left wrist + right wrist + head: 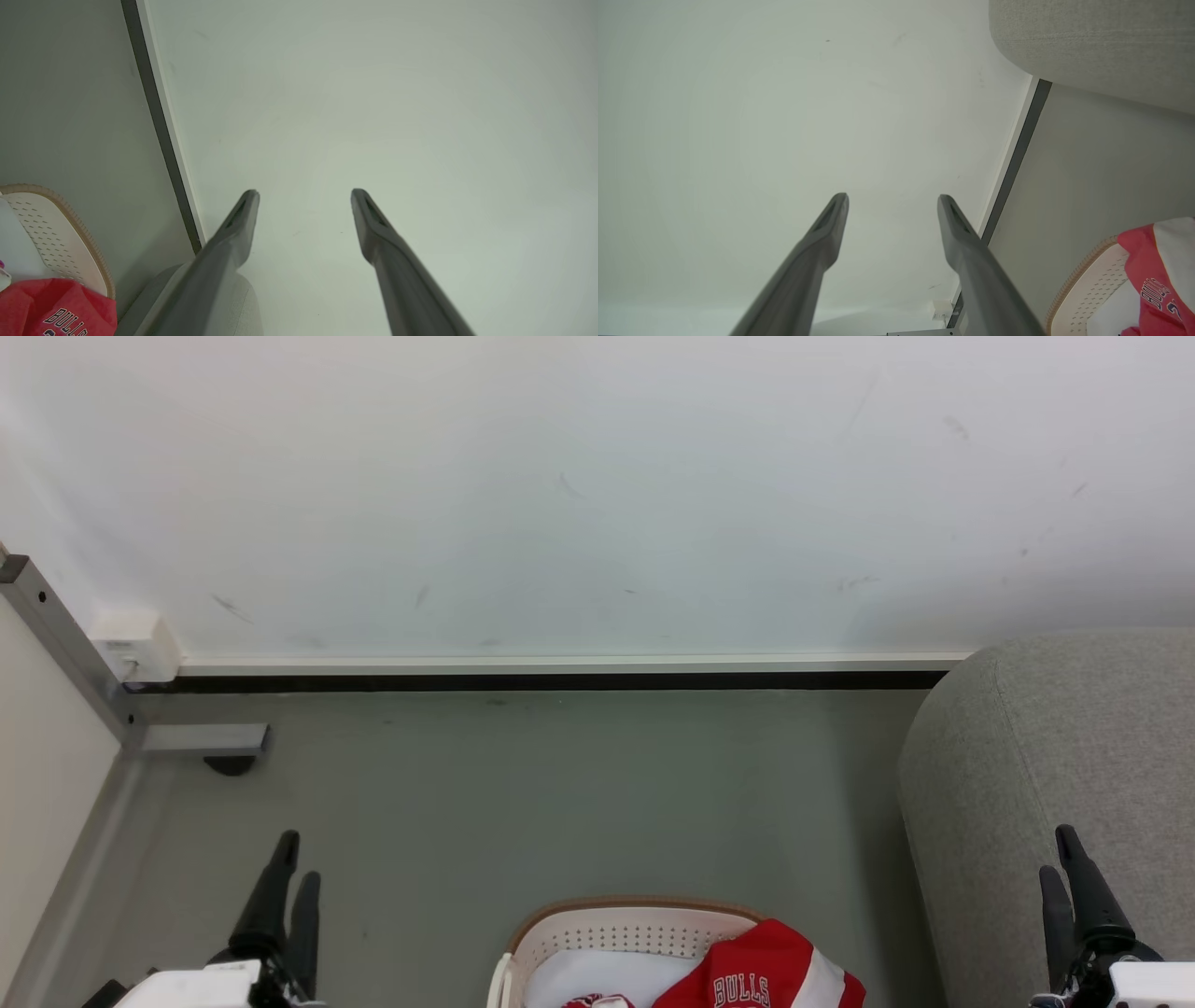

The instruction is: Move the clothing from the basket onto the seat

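Reaching down to the red "BULLS"-lettered clothing (767, 959) suits the right end effector (1056, 852), nearest the rounded grey fabric seat (1055, 737). The clothing is heaped in the cream-white perforated plastic basket (635, 903), spilling over its seat-side rim. The right and the left end effector (299, 859) hover spread and empty; a thick fold offers the surest pinch.

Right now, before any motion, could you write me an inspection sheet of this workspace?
Surface: grey floor, basket standing on it.
Job's things: red clothing lettered BULLS in the basket, draped over its right rim; grey seat to the right, apart from the basket.
Clutter: nothing seen.
End effectors: left end effector open, holding nothing; right end effector open, holding nothing.
Cables: nothing seen.
Surroundings: white wall, dark baseboard, metal frame at left.
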You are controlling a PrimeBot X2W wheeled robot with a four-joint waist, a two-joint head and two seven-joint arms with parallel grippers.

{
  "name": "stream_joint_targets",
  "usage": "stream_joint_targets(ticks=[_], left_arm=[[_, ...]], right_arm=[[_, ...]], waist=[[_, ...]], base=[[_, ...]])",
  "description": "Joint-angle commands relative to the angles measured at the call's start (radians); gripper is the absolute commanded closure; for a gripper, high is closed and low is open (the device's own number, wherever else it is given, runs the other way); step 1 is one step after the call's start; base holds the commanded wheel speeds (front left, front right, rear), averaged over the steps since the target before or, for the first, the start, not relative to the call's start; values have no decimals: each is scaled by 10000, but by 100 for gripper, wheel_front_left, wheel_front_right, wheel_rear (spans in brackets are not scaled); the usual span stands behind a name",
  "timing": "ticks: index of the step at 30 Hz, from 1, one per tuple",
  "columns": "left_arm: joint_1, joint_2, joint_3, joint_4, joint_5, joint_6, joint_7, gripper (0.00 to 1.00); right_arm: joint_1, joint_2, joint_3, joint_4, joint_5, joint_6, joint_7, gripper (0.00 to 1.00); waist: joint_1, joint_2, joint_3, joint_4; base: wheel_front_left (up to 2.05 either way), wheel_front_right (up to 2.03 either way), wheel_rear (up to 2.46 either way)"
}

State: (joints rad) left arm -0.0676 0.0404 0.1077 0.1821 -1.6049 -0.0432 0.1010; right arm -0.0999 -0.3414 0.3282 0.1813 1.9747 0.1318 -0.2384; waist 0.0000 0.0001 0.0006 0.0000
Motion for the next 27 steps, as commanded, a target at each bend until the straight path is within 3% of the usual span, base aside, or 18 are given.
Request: stream_joint_targets(ticks=[1,10,27], left_arm=[[-223,47,-60,-218,53,-68,-150,0],[-268,166,-341,-435,738,-173,-612,0],[-220,127,-407,-675,3470,-331,-1279,0]], right_arm=[[-209,-15,-113,-194,-290,-1,-19,0],[-275,351,-341,-316,-1175,-2,-49,0],[-287,907,-545,-541,-4083,-5,-99,0]], waist=[[0,-1,2,-1],[0,-1,2,-18],[0,-1,-12,-66]], base=[[0,0,0],[0,0,0],[0,0,0]])
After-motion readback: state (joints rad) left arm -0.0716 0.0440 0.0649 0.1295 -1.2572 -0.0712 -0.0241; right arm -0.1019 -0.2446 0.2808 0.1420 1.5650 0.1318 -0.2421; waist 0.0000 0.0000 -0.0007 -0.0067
